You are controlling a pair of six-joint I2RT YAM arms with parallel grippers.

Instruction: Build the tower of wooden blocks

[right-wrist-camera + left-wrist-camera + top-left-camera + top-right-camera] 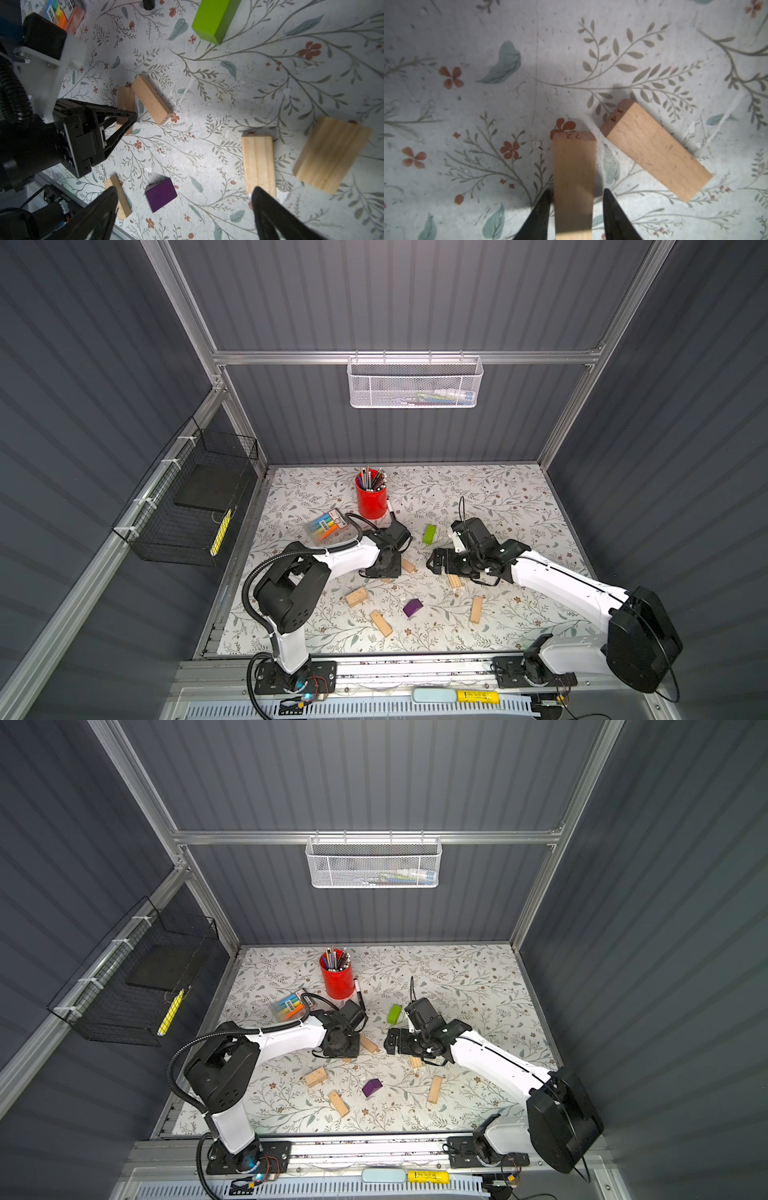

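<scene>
Blocks [381,623] lie loose, nothing stacked yet. The left claw [577,190] stands slightly parted astride one pale block [574,176] lying flat, with a second pale block [658,151] angled just beside its tip, likely the start of a base layer. The right claw [185,188] gapes wide and empty near the purple block [161,195], with the green block [214,18] farther off, all on a floral worktop [498,497] inside grey ribbed walls [374,302].

Cup [371,499] near the tabletop [519,497] back edge, left of middle. Marker pack [326,526] front-left of cup, near. Rear block [429,533] right of cup, toward centre. Centre blocks [574,176] side by side, just apart. Front blocks [381,623] spread across front half, well apart, each directly on tabletop.
</scene>
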